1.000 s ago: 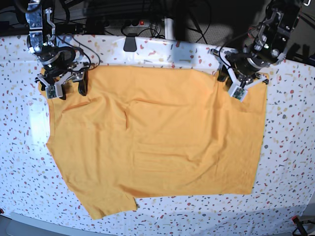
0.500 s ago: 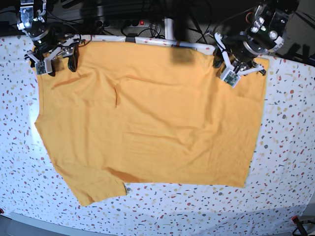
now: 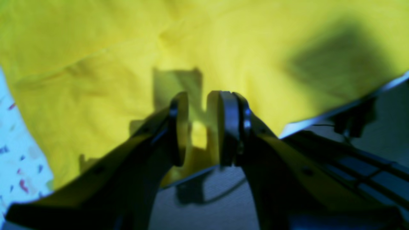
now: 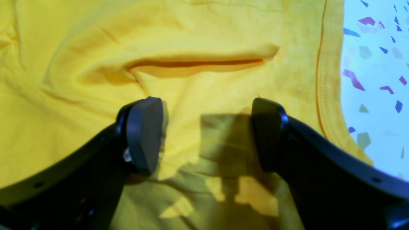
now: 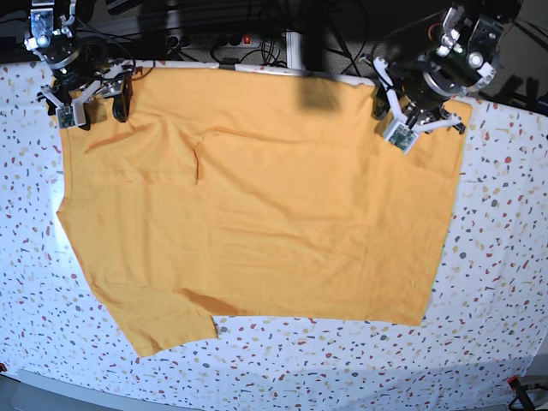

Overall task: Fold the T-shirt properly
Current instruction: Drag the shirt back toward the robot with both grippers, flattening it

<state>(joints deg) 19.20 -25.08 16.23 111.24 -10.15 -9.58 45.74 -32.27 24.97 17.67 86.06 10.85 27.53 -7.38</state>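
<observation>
**Shirt laid out flat, folding not yet begun**

The right gripper [image 4: 204, 134] rests with its jaws wide apart on yellow cloth near a stitched hem, with a long raised crease lying beyond the fingertips. In the base view it sits at the far left corner of the T-shirt [image 5: 257, 214]. The left gripper [image 3: 199, 127] has its jaws drawn near together with a narrow gap; yellow cloth shows through that gap, but the wrist picture is too blurred to tell whether the pads are pinching the fabric or only poised over it. In the base view that gripper is at the far right part of the shirt, close to the back edge of the table.

The T-shirt lies spread open on the speckled tablecloth [image 5: 505, 282], one layer wide, filling most of the middle of the table. Its far edge runs along the back of the table, one sleeve juts out at the near left, and the right side ends in a straight edge. A few shallow wrinkles and one short upright crease mark the left half.

Judging by this, the spreading is about done, while every fold is still to make: no sleeve is turned in and no side is laid over.
</observation>
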